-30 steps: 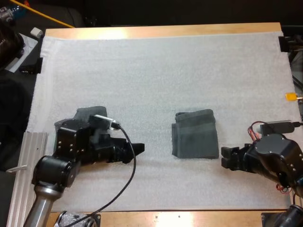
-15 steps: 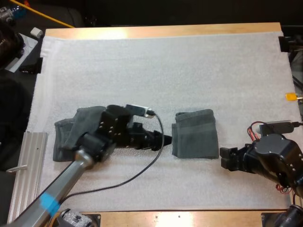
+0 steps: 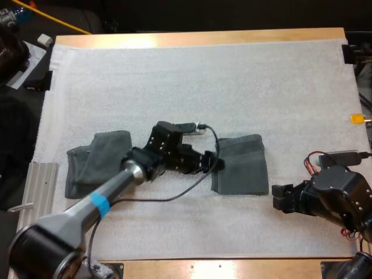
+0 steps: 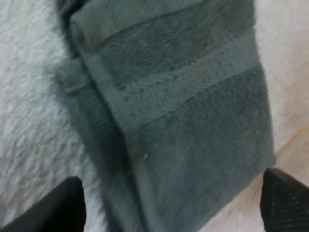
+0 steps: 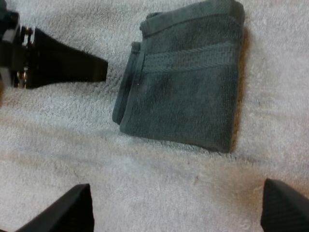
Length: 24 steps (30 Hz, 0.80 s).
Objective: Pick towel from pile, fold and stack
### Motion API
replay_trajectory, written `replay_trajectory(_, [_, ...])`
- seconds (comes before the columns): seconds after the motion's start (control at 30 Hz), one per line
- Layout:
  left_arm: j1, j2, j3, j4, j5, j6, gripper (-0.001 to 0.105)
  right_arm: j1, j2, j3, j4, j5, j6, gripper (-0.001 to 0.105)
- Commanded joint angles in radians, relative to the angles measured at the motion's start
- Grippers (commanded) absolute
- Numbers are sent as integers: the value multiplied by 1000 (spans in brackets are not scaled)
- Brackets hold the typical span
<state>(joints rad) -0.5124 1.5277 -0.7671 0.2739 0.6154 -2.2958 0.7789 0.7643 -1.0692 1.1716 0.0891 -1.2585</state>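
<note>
A white mat (image 3: 174, 75) covers the wooden table (image 3: 197, 38), bearing two folded towels

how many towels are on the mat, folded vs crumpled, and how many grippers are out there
folded towels: 2
crumpled towels: 0
grippers: 2, the left gripper open at the right folded towel's edge, and the right gripper open on the other side of it
total: 4
</note>
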Motion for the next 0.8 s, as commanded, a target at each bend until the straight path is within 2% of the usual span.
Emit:
replay_trajectory(0.0, [-6, 97, -58, -11, 25, -16, 71, 1, -3, -5, 14, 4, -5, 69])
replay_trajectory(0.23, [-7, 218, -124, 8, 59, -38, 71, -1, -4, -4, 28, 6, -6, 69])
replay_trajectory(0.43, [-16, 251, -141, 35, 61, -69, 71, 0, -2, -5, 35, 7, -5, 69])
replay_trajectory(0.63, [-83, 269, -173, 58, 44, -118, 71, 1, -3, -5, 30, 4, -3, 69])
replay_trajectory(0.67, [-67, 264, -175, 53, 61, -110, 70, 0, -4, -4, 28, 4, -4, 68])
replay_trajectory(0.77, [-102, 291, -212, 79, 60, -129, 69, -2, -4, -5, 30, 4, 0, 68])
